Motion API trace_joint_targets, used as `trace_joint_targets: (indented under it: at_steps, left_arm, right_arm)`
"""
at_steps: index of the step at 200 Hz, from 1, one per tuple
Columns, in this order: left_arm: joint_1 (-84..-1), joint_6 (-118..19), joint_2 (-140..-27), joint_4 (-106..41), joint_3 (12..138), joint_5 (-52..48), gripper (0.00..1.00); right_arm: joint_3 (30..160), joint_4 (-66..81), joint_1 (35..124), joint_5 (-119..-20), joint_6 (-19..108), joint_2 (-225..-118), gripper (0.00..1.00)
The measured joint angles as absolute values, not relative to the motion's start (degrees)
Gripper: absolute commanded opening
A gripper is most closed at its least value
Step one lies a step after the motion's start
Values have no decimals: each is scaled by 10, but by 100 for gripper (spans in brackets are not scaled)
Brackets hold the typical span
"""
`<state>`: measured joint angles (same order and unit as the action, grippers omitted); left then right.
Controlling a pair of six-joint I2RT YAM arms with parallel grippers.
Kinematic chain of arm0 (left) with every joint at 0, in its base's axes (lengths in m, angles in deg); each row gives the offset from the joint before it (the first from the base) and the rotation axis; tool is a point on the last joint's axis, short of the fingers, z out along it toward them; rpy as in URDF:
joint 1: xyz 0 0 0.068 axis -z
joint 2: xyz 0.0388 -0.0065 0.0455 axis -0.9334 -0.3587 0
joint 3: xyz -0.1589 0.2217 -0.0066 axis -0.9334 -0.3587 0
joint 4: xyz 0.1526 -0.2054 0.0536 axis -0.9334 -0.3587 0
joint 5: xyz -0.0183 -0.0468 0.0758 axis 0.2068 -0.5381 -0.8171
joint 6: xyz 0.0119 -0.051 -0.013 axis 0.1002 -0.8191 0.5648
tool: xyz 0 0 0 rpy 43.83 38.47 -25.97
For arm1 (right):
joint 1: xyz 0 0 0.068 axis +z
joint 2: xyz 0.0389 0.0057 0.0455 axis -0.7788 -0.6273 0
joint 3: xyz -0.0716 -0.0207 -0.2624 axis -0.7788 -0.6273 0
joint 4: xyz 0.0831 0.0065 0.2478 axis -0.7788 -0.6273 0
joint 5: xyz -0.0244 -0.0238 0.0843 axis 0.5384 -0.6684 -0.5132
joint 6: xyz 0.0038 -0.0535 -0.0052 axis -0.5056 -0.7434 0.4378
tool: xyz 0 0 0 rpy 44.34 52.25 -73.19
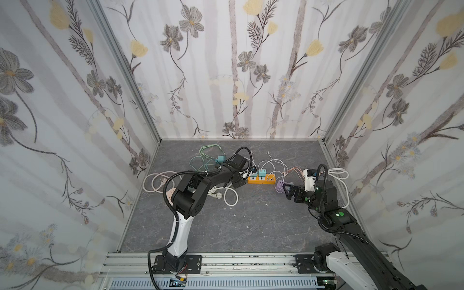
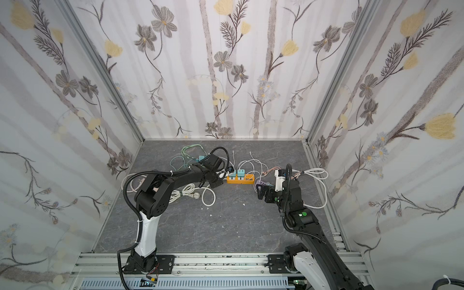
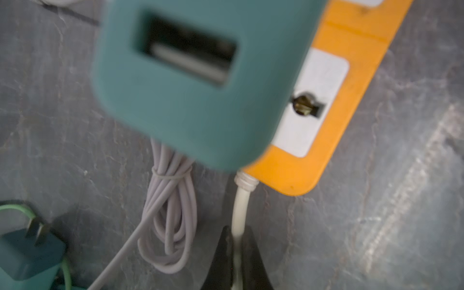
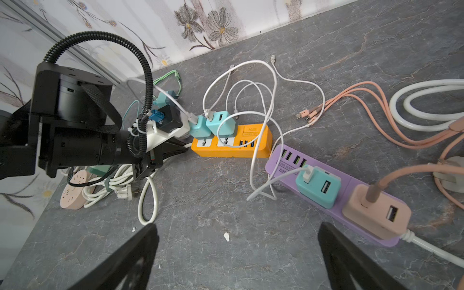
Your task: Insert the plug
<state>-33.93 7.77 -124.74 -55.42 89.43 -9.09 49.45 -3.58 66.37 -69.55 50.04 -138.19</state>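
Your left jaws are pinched on the white cord just where it leaves the left end of the orange strip, which lies mid-counter toward the far side. The teal plug stands in that strip's leftmost socket, with a second plug just right of it. Your right jaws are spread wide, holding nothing, by the left end of the purple strip. A loose plug lies farther left.

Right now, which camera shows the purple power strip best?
Right wrist view: the purple power strip lies close and sharp. Both top views show only a small sliver. Left wrist view misses it.
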Motion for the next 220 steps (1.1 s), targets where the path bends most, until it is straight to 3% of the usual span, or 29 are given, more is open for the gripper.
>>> trace_joint_targets:
  at_steps: [123,151,165,194,220]
  left_arm:
    - [-319,93,-1455,-688,1265,-64,1]
    - [-308,87,-1492,-708,1331,-57,5]
    - [-307,86,-1497,-716,1342,-55,17]
    - [-317,70,-1481,-721,1327,-56,60]
    - [-342,53,-1396,-701,1221,-60,74]
  right_arm:
    - [515,-40,653,-736,492,-1381,99]
    - [519,-40,653,-747,492,-1383,99]
    - [523,-41,653,-755,492,-1382,99]
    - [528,-47,653,-765,488,-1375,99]
    - [529,-52,653,-768,488,-1374,99]
